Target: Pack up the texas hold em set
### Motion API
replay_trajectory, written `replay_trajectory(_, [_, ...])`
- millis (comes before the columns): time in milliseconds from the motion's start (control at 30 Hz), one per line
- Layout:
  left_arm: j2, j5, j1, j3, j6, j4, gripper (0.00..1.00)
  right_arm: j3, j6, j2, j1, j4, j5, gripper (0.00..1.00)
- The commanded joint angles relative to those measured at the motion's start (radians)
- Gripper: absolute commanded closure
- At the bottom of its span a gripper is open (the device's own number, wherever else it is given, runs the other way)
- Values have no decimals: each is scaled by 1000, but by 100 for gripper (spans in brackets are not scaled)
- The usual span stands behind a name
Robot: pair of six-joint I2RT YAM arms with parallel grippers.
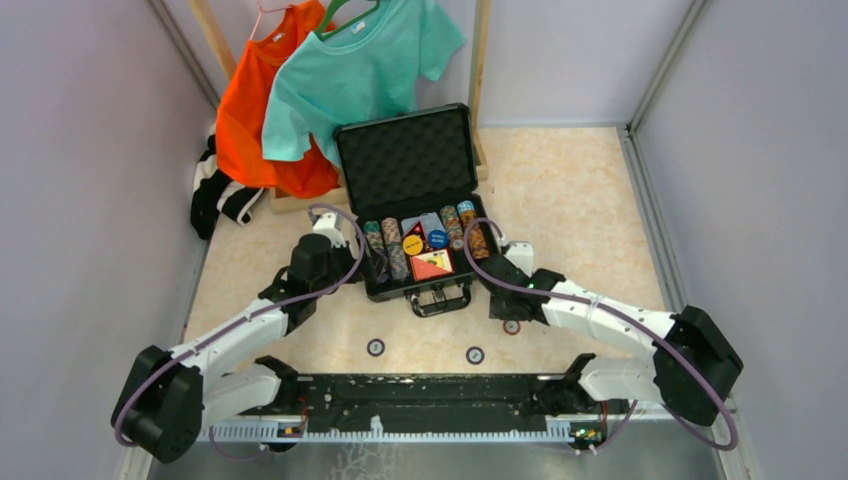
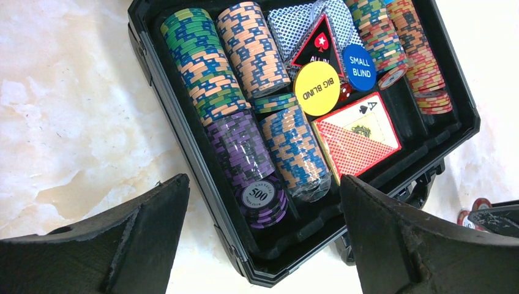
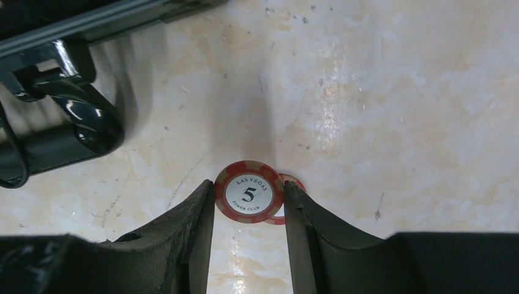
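Right tool (image 3: pixel 249 199) fingers fill the bottom of its wrist view, straddling the red 5 chip (image 3: pixel 248 196), which is held above the table (image 3: pixel 379 92). The pads look to touch its rim on both sides, so I read it as pinching that chip, already lifted. Second red chip (image 3: pixel 296 182) sits partly under it, poking out by the right finger. Risk is a double pick. Suggest a firm squeeze across the rim and a further straight vertical lift, then confirm only one came up.

Left tool (image 2: pixel 263 184) is spread wide, holding nothing, hovering over the near-left corner of the briefcase (image 2: pixel 183 141).

Briefcase sits mid-table, lid (image 1: pixel 405 160) upright at the back, tray mostly filled with chip rows. Red row (image 2: pixel 428 86) on the right side stops short of the front wall, likely the home for this chip.

Clearance: handle (image 3: pixel 61 122) and the case's front edge lie near the pick spot, so rise above the wall before traversing. Bare table right of the case gives swing room. One loose chip (image 1: pixel 376 347) and another chip (image 1: pixel 475 354) lie in front of the case, well apart from both tools.
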Motion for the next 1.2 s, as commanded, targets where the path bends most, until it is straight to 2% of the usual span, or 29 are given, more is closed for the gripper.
replay_trajectory(0, [2, -1, 1, 2, -7, 13, 2, 105, -57, 45, 11, 5, 41, 73])
replay_trajectory(267, [-4, -20, 2, -1, -5, 8, 2, 290, -157, 175, 5, 59, 41, 73])
replay_trajectory(700, [10, -45, 1, 5, -3, -2, 2, 664, -301, 542, -44, 157, -7, 73])
replay_trajectory(867, [23, -45, 2, 7, -1, -1, 2, 688, -319, 584, -89, 188, -42, 73])
replay_trajectory(1167, [32, -25, 1, 7, 2, 10, 2, 637, -344, 500, -107, 212, -67, 74])
